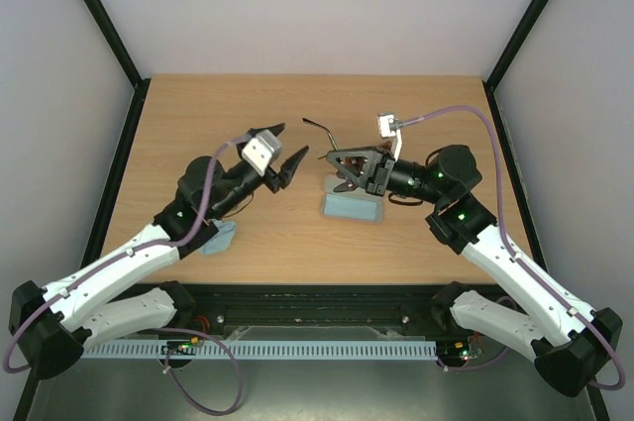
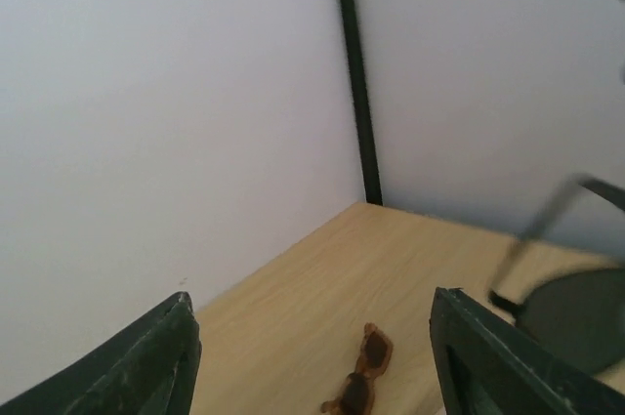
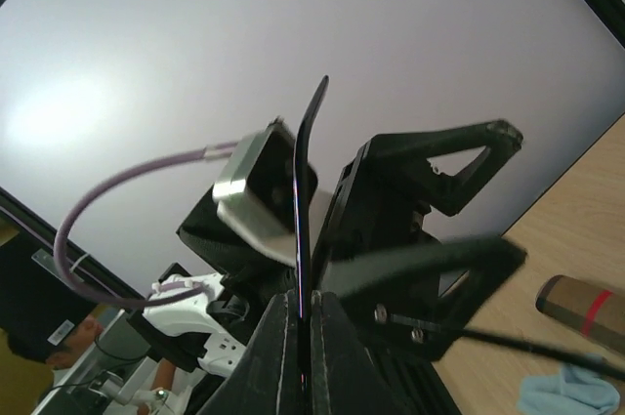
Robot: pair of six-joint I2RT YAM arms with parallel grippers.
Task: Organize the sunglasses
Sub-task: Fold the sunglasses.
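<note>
My right gripper (image 1: 339,171) is shut on the black wire-framed aviator sunglasses (image 1: 322,132), held above the table's middle. In the right wrist view its fingers (image 3: 283,337) pinch the thin dark edge of the aviator (image 3: 305,190). My left gripper (image 1: 294,139) stands open just left of it, nothing between its fingers (image 2: 156,366). In the left wrist view the aviator (image 2: 576,308) hangs at the right, and the reddish-brown sunglasses (image 2: 361,386) lie on the table beyond the open jaws.
A flat pale case (image 1: 352,208) lies under the right gripper. A blue cloth (image 1: 220,238) sits by the left arm. A brown oblong case with a red stripe (image 3: 581,308) lies on the table in the right wrist view. Black frame posts stand at the table's far corners.
</note>
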